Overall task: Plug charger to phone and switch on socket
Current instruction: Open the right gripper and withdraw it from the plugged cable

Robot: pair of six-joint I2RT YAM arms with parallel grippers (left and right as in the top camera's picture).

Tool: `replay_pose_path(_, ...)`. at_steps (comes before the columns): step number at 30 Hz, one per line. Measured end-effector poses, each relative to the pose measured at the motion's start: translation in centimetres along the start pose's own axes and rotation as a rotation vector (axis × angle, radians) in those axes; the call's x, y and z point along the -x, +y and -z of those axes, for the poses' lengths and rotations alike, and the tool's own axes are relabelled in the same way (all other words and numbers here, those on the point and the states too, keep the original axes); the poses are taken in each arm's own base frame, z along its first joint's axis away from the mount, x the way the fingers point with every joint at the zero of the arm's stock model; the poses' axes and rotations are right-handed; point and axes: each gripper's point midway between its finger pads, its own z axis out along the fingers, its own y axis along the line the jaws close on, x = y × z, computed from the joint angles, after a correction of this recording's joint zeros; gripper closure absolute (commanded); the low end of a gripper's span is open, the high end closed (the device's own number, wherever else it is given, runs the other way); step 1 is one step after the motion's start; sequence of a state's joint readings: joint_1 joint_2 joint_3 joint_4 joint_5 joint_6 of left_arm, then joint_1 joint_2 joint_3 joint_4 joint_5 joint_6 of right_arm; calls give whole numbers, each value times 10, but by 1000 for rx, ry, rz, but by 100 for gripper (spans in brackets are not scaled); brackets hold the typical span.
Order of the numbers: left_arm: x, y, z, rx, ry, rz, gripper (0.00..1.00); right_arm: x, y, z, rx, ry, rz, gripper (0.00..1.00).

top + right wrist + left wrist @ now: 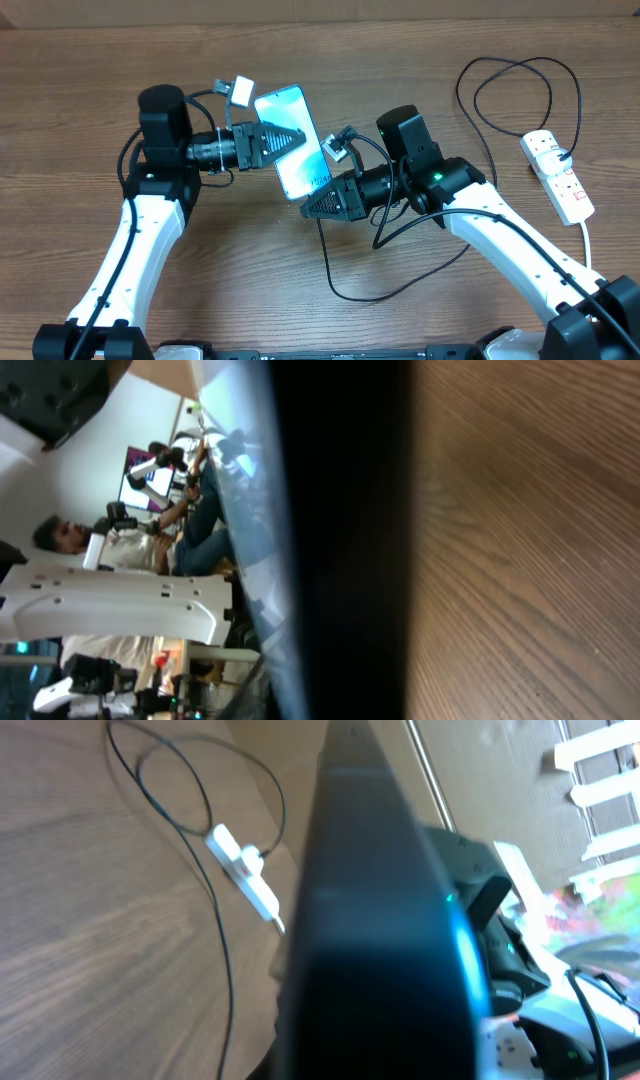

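The phone (305, 165) is held raised above the desk (80, 60), clamped in the left tool (295, 137). The right tool (312, 205) is set at its lower end; its state cannot be told. The charger (370, 299) is plugged into the socket (558, 175).

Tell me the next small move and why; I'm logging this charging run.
Probably ease the right gripper toward the phone's lower edge to push the black cable in. The left gripper holds the phone's upper end, the cable runs up to the right gripper, and the charger is already plugged into the power strip.
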State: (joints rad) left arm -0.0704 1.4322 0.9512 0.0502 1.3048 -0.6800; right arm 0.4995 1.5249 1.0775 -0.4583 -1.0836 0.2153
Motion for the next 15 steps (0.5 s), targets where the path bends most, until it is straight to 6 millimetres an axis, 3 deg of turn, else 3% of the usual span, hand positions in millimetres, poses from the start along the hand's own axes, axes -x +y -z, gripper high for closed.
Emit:
replay_pose_path(6, -15, -2, -10, -25, 51, 28, 96, 13, 5, 6, -22, -21, 10, 60)
replay_pose_path(15, -13, 14, -11, 51, 16, 78, 96, 7, -7, 14, -69, -16, -64, 45)
